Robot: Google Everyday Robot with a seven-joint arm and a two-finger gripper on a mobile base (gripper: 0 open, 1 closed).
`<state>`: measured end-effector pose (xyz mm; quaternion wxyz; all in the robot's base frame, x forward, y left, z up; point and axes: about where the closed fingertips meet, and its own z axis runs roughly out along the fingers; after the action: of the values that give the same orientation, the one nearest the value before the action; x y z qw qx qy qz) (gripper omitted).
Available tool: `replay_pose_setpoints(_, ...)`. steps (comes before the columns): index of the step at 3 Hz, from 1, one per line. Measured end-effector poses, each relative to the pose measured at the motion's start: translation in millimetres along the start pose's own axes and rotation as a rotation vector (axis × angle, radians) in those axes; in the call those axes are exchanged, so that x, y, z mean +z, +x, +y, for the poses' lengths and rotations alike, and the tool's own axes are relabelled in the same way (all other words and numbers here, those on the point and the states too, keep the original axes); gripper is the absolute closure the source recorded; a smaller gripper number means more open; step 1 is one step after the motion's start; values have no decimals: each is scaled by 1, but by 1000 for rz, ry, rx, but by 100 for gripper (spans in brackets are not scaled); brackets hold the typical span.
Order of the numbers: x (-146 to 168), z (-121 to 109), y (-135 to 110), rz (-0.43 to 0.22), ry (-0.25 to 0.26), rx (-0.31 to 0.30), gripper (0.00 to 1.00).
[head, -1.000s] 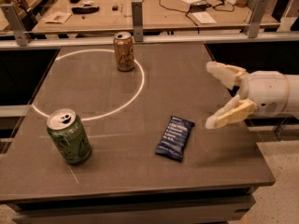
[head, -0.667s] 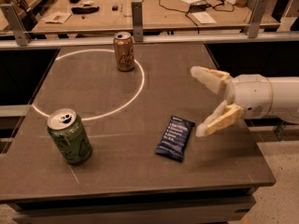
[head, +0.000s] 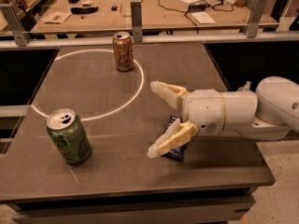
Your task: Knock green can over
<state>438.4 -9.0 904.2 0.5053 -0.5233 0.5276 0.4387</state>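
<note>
Green can (head: 68, 136) upright on dark table (head: 117, 176), just outside the near-left arc of the white ring (head: 141, 80), silver top and tab visible. Orange-gold can (head: 123, 51) upright on the ring's far arc. Gripper (head: 153, 119) outside the ring's right side, above the table, fingers spread wide, grasping nothing, well apart from the green can. Dark blue packet (head: 178, 155) flat, right of the ring, partly hidden under lower finger
</note>
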Motion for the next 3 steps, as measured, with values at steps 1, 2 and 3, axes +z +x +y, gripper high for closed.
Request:
replay_pose_setpoints(1,0,0,0,0,0,0,0)
replay_pose_setpoints(2,6,2,-3,14,-11,-2,0)
replay_pose_setpoints(3,29,6,-1,44,-28,9,0)
